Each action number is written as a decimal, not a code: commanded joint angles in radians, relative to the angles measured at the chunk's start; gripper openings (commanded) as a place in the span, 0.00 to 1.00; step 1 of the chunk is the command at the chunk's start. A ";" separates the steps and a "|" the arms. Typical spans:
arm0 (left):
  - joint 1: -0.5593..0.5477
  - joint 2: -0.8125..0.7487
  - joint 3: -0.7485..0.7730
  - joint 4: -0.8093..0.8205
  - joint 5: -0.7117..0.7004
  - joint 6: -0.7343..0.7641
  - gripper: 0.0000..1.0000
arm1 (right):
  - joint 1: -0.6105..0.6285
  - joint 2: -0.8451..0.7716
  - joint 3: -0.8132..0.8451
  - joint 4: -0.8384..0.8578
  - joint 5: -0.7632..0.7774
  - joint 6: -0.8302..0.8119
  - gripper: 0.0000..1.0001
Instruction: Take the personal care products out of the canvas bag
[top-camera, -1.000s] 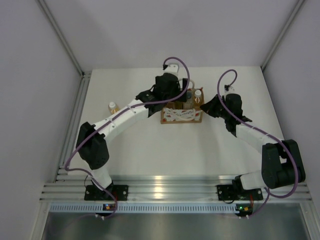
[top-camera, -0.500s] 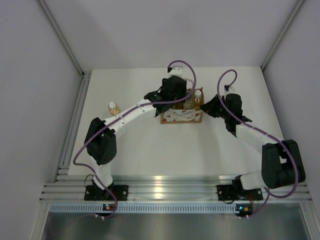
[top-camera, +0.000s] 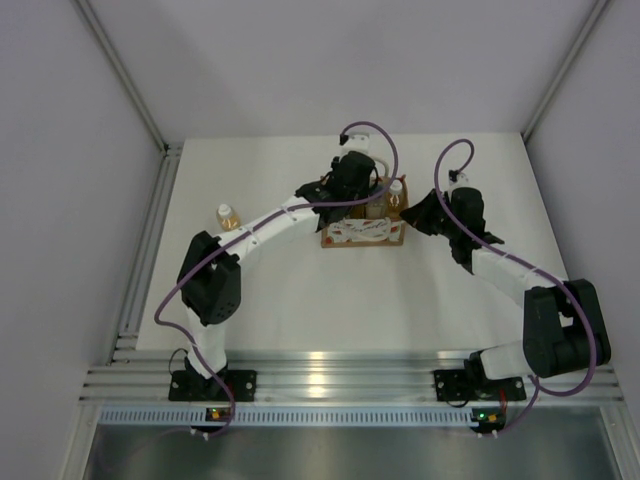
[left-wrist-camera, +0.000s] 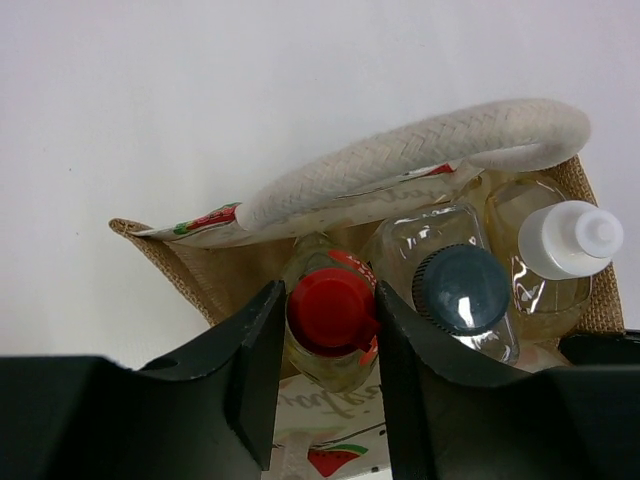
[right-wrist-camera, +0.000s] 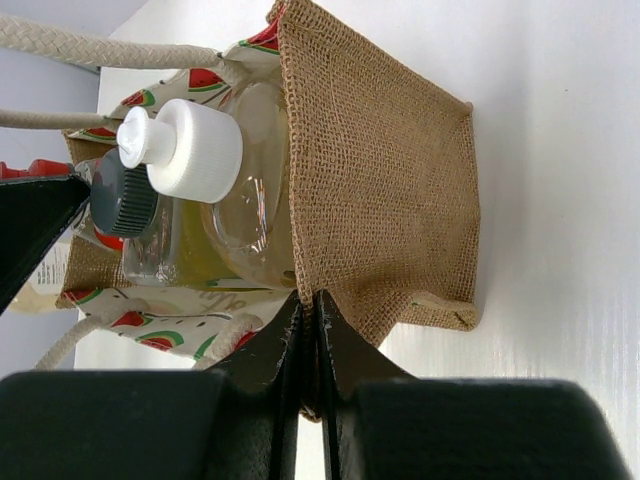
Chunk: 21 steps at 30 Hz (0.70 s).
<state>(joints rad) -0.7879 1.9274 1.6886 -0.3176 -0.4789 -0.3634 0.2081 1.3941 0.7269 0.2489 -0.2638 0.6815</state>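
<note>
Red-capped bottle (left-wrist-camera: 330, 312) — between fingers (left-wrist-camera: 255, 370) of left tool (left-wrist-camera: 328, 296)

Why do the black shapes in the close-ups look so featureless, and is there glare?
Left wrist view: the left tool, close to the lens, is dark with little detail; the red cap is sharp, the grey-blue cap shows white highlights. Right wrist view: the right tool is likewise near-black, the canvas bag weave crisp. Top external view: glare on the metal rail.

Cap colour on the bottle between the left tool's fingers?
The cap is red; the left wrist view shows it best.
</note>
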 joint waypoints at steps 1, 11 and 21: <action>-0.007 -0.010 0.036 0.025 -0.010 -0.002 0.24 | -0.009 -0.006 -0.018 -0.048 -0.014 -0.022 0.07; -0.010 -0.062 0.091 0.025 0.031 0.018 0.00 | -0.007 -0.004 -0.020 -0.045 -0.018 -0.011 0.06; -0.008 -0.134 0.154 0.020 0.000 0.053 0.00 | -0.009 -0.014 -0.024 -0.046 -0.002 0.003 0.06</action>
<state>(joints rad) -0.7910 1.9224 1.7527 -0.3920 -0.4576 -0.3229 0.2070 1.3941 0.7265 0.2497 -0.2653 0.6903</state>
